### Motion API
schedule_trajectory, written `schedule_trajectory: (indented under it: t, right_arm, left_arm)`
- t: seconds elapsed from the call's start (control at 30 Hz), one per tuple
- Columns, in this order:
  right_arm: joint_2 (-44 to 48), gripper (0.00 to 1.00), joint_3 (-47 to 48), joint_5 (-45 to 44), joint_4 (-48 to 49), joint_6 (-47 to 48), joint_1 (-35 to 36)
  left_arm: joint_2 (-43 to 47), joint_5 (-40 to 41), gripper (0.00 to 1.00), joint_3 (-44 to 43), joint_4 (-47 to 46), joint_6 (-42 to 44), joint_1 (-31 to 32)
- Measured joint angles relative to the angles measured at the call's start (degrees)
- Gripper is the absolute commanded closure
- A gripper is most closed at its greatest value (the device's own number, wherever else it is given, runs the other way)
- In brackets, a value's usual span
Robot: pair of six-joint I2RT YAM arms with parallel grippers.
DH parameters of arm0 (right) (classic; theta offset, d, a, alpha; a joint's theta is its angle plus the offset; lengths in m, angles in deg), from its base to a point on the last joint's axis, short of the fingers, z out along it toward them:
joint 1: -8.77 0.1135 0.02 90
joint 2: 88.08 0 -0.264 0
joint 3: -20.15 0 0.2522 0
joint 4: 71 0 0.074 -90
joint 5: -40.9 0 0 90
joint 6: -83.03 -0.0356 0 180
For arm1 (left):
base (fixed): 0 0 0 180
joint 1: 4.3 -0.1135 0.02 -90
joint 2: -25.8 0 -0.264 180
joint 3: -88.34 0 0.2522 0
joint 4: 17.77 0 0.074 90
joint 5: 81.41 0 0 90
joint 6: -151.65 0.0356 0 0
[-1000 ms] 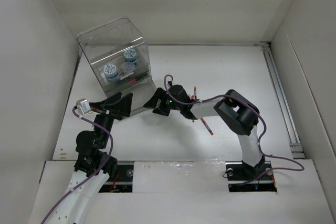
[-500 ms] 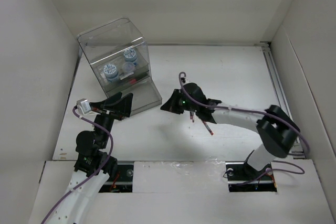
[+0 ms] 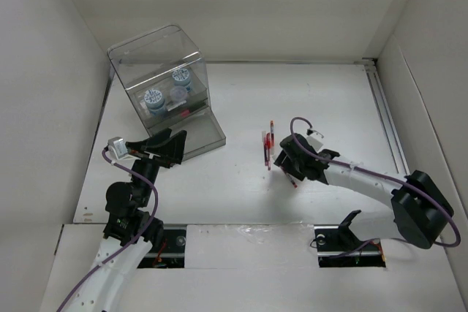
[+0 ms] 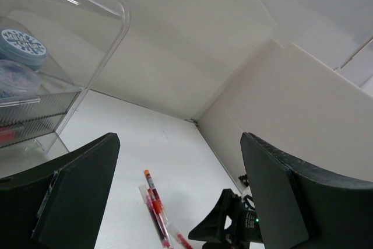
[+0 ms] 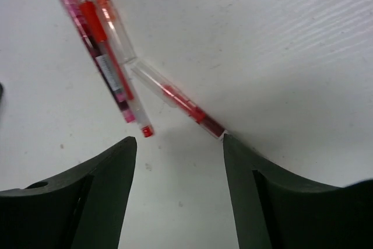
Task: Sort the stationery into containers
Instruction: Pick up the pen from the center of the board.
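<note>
The clear organiser box stands at the back left with blue-and-white rolls inside; the left wrist view shows its wall and a roll. Three red pens lie side by side mid-table, and a fourth lies slanted just in front of them. My right gripper hovers over these pens, open and holding nothing. In its wrist view the group of three and the single pen lie just ahead of the right gripper. My left gripper waits open by the box's front, also empty.
White walls enclose the table at the back and on both sides. A metal rail runs along the right edge. Purple cables loop over both arms. The left wrist view catches the pens and the right gripper's dark body across the table.
My right arm has drawn back from the box's front and swung right to sit over the red pens. The left arm has not moved.
</note>
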Motion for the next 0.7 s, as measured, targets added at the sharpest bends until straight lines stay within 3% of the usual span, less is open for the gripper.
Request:
schedule_trajectory:
  t: [0.33,0.57,0.7]
  right_arm:
    - [-5.22,0.32,0.63,-1.62,-3.48,-1.92,-1.14]
    - [-9.68,0.45,4.0,-0.37,-3.87,-0.37,-1.86]
    - [-11.8,0.57,6.16,1.4,-5.11,0.87,-1.86]
  left_arm:
    - [-0.02,-0.04,0.18,0.0,0.0,0.0,0.0]
    - [-0.13,-0.04,0.18,0.0,-0.04,0.0,0.0]
    - [-0.46,-0.04,0.12,0.0,-0.02,-0.07,0.0]
